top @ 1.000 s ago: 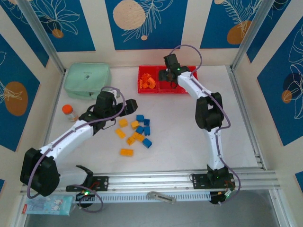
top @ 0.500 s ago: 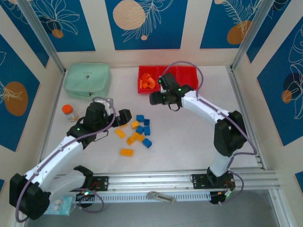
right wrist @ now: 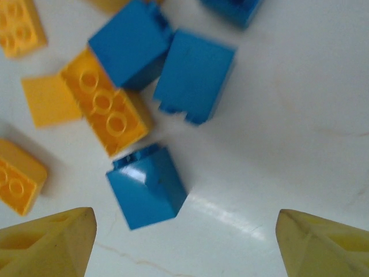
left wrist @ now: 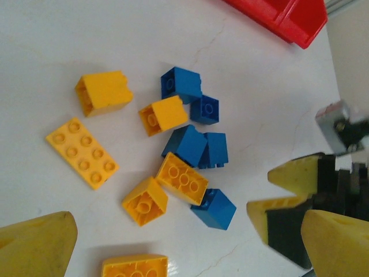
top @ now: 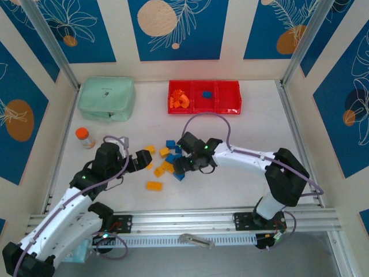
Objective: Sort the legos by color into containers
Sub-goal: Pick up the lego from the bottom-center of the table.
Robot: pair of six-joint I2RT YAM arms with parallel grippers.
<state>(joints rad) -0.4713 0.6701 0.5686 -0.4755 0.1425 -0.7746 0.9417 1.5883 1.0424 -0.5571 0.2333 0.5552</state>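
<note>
Loose yellow and blue legos [top: 164, 160] lie in a pile at the table's middle. My right gripper [top: 181, 168] hangs open just over the pile's right edge, and a blue brick [right wrist: 147, 187] lies on the table just ahead of its spread fingertips [right wrist: 52, 242], nearer the left one. My left gripper [top: 143, 159] stands open at the pile's left, with a yellow brick [left wrist: 135, 266] on the table between its fingers [left wrist: 34, 248]. The red containers [top: 232, 105] sit at the back. Orange legos [top: 180, 100] fill the left bin and a blue brick [top: 206, 94] lies in the middle one.
A mint green pouch [top: 106, 98] lies at the back left. A small orange-capped bottle [top: 85, 137] stands by the left wall. A metal rail [top: 184, 219] runs along the near edge. The two grippers face each other closely across the pile.
My right arm swung from over the middle bin down to the pile, its jaws widening. A blue brick now shows in that bin. My left arm drew back towards the near left.
</note>
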